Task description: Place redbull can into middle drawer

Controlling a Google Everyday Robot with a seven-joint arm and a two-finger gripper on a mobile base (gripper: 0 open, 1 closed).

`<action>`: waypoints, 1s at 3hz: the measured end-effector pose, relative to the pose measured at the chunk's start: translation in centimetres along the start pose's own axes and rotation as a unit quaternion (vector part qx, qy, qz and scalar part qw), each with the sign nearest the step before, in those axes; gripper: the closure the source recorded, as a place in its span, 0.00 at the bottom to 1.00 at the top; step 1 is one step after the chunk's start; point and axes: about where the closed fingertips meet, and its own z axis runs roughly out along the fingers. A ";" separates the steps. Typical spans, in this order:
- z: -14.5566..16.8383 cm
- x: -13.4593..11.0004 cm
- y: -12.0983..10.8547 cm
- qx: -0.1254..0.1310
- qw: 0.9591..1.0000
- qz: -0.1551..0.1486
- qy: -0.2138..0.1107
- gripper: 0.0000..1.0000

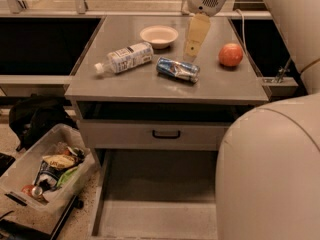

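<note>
I am seeing the end effector (191, 51) hanging at upper centre, just behind the redbull can (177, 69) lying sideways on the tabletop (225, 86); how far open it is I cannot tell. The middle drawer (150, 216) is standing open at the bottom.

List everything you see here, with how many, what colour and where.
redbull can: one, blue and silver, on its side, mid cabinet top
water bottle: one, clear, white label, lying left of the can
bowl: one, white, behind the can
fruit: one, orange-red, right of the can
middle drawer: one, grey, open, below
drawer front: one, grey, black handle, shut
plastic bin: one, clear, floor left, holding litter
claw: one, cream, over the top behind the can
arm: one, cream, near right
</note>
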 end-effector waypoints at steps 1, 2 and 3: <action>0.0 0.0 0.0 0.000 1.000 0.000 0.000 0.00; 7.1 0.6 0.3 -0.055 0.998 0.011 -0.009 0.00; 17.3 0.9 2.4 -0.155 0.988 0.016 -0.012 0.00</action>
